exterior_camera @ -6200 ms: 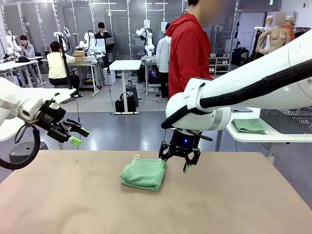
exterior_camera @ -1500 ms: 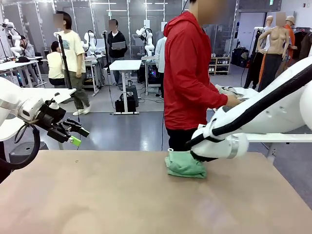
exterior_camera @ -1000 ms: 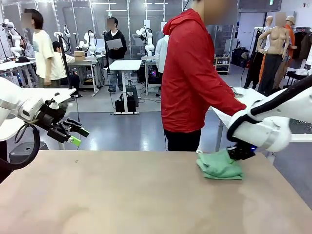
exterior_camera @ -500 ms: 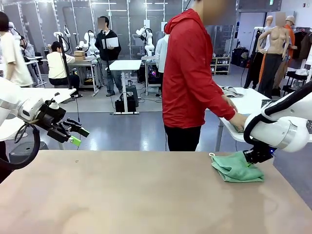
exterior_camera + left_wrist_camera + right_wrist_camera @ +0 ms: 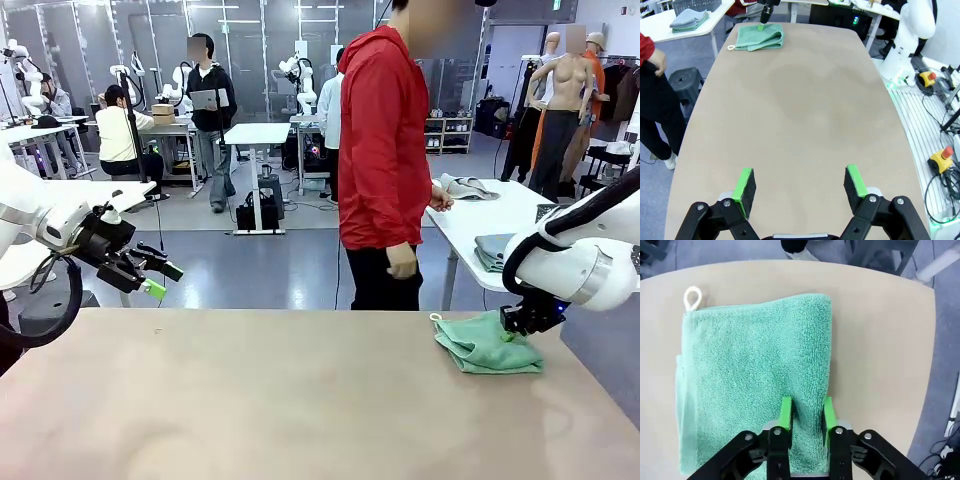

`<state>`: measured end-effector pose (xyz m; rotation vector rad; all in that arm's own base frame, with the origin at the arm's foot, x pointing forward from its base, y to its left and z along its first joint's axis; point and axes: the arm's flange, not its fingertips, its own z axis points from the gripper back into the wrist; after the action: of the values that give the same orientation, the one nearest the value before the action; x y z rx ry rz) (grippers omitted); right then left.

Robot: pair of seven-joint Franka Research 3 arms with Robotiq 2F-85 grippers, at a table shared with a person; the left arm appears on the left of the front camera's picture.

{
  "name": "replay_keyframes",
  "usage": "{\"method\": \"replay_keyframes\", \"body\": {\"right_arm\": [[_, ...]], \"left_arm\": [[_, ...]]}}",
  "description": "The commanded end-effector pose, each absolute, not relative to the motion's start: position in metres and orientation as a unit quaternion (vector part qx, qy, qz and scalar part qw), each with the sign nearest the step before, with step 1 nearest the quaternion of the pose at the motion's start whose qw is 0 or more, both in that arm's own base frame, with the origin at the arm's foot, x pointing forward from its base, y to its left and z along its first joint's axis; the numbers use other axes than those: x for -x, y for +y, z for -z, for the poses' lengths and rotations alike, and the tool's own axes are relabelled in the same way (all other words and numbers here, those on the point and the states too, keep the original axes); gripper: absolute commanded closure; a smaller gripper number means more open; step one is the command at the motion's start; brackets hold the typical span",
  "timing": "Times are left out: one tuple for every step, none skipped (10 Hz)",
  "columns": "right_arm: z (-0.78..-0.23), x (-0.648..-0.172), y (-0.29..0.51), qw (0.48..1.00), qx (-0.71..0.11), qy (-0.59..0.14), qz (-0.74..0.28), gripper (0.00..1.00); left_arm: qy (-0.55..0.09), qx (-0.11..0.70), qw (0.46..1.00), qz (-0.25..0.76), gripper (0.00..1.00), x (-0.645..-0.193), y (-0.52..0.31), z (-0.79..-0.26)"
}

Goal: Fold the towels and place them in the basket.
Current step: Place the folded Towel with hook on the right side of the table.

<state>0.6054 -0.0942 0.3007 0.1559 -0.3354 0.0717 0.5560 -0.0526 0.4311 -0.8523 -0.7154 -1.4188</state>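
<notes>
Open tabletop (image 5: 250, 400), towel (image 5: 485, 345) at far-right edge

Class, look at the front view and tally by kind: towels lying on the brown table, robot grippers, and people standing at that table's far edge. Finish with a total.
Towels on the brown table: 1, the mint green towel
Robot grippers: 2, the left gripper and the right gripper
People at the far edge: 1, the person in red
Total: 4

Left arm raised at left, left claw (image 5: 799, 174) spread wide, right arm low, right claw (image 5: 806, 404) fingers narrowly apart
</notes>
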Motion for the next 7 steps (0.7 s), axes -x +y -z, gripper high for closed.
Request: {"method": "replay_keyframes", "body": {"right_arm": [[-0.329, -0.593, -0.102, 0.979, -0.075, -0.184, -0.039, 0.62], [-0.355, -0.581, -0.101, 0.978, -0.070, -0.192, -0.032, 0.54], [-0.389, -0.563, -0.098, 0.978, -0.074, -0.195, -0.031, 0.42], [-0.427, -0.538, -0.089, 0.974, -0.068, -0.215, -0.030, 0.42], [-0.469, -0.502, -0.078, 0.969, -0.070, -0.235, -0.010, 0.42], [-0.500, -0.468, -0.069, 0.968, -0.068, -0.240, -0.011, 0.42], [-0.525, -0.435, -0.060, 0.964, -0.085, -0.250, -0.007, 0.42]], "left_arm": [[-0.306, 0.366, 0.620, 0.623, 0.11, -0.556, -0.053, -0.432], [-0.306, 0.366, 0.620, 0.623, 0.11, -0.556, -0.053, -0.432], [-0.306, 0.366, 0.620, 0.623, 0.11, -0.556, -0.053, -0.432], [-0.306, 0.366, 0.620, 0.623, 0.11, -0.556, -0.053, -0.432], [-0.306, 0.366, 0.620, 0.623, 0.11, -0.556, -0.053, -0.432], [-0.306, 0.366, 0.620, 0.623, 0.11, -0.556, -0.053, -0.432], [-0.306, 0.366, 0.620, 0.623, 0.11, -0.556, -0.053, -0.432]]}}
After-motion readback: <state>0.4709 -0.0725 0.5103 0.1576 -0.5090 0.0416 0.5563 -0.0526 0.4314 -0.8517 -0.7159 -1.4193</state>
